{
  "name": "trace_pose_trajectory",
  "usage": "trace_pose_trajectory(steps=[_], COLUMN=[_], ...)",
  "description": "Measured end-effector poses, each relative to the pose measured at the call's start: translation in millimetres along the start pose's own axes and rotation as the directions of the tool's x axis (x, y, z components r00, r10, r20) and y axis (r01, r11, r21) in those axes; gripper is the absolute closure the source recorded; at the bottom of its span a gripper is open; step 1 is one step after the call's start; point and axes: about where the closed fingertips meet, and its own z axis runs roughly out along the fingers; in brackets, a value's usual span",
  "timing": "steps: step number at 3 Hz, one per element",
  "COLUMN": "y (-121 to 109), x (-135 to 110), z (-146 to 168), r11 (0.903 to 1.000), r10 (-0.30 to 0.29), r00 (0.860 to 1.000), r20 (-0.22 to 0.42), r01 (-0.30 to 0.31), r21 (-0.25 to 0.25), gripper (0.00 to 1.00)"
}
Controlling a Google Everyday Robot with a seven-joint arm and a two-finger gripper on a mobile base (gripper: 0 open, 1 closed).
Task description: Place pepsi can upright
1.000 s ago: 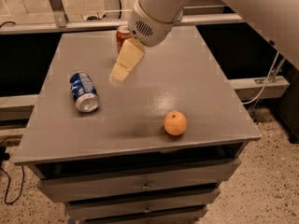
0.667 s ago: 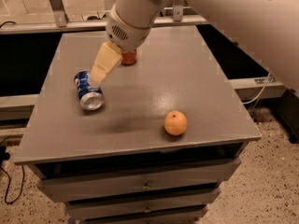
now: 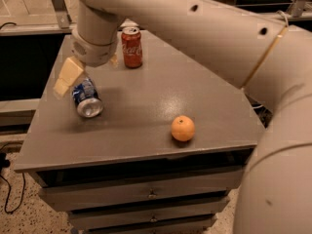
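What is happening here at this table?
A robot arm reaches over the grey cabinet top. Its end effector is close by the far end of the pepsi can, which lies on its side near the left edge. A red Coca-Cola can stands upright at the back; an orange sits near the front.

Dim, warm light from above; a faint sheen on the grey table top (image 3: 204,111) behind the orange (image 3: 183,128); soft shadows below the orange and beside the pepsi can (image 3: 87,99); the gripper (image 3: 68,77), over the can's left end, lit pale; the table's surroundings dark.
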Motion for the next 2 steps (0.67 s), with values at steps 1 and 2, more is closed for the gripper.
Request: trace_pose_trajectory(steps=[1, 2], y=[11, 16], x=[-10, -14], z=[22, 41], r11=[0.9951, 0.9808], r10=[0.097, 0.182], r00=[0.995, 0.980], r20=[-0.040, -0.079], r01=[-0.096, -0.175], r21=[0.026, 0.087], gripper=[0.00, 0.00])
